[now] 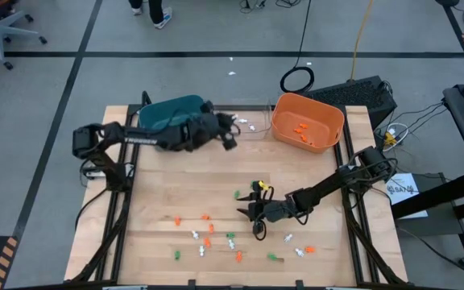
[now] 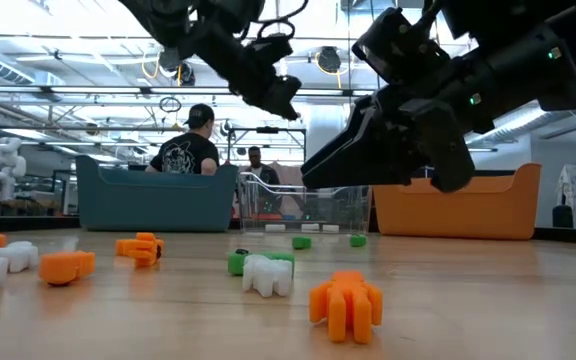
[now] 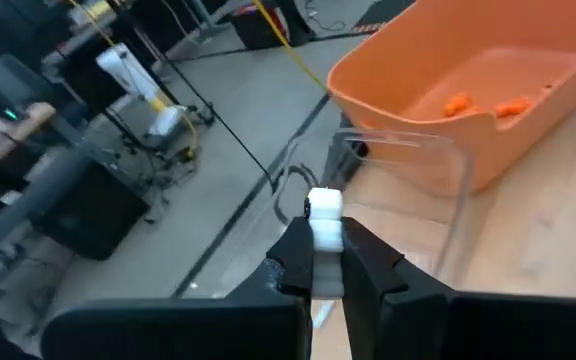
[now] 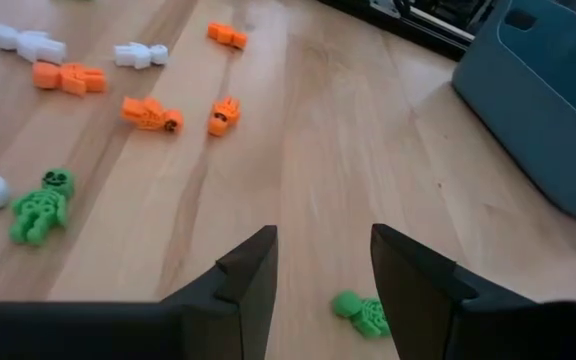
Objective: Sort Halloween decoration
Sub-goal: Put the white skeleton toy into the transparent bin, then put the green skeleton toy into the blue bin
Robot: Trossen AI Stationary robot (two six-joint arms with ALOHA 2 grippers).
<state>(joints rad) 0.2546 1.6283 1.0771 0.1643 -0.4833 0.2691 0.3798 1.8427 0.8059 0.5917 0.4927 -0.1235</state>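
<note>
Left fingers: clenched on a small white plastic trinket [image 3: 324, 218], which sticks up between the two dark pads.
Left gripper [image 1: 230, 138]: upper middle of the high view, raised over the near wall of the clear plastic bin [image 1: 252, 109], between the teal bin [image 1: 170, 110] and the orange bin [image 1: 308, 121].
Right fingers: spread apart, nothing between them; bare wood shows in the gap in the right wrist view.
Right gripper [image 1: 256, 219]: centre of the high view, low over the wooden table [image 1: 167, 181], with a tiny green skeleton figure [image 4: 362, 311] lying just beside one finger.
Orange bin contents: a few small orange pieces [image 1: 300, 130] on its floor, also seen at upper right of the left wrist view.
Clear bin contents: a couple of white pieces [image 1: 248, 125] in the high view.
Loose trinkets: orange, green and white pieces [image 1: 208, 240] scattered across the lower middle of the high view; in the low view an orange one [image 2: 347, 304] and a white one [image 2: 267, 275] lie nearest the camera.
Room: people [image 2: 188, 143] stand beyond the bins in the low view.
</note>
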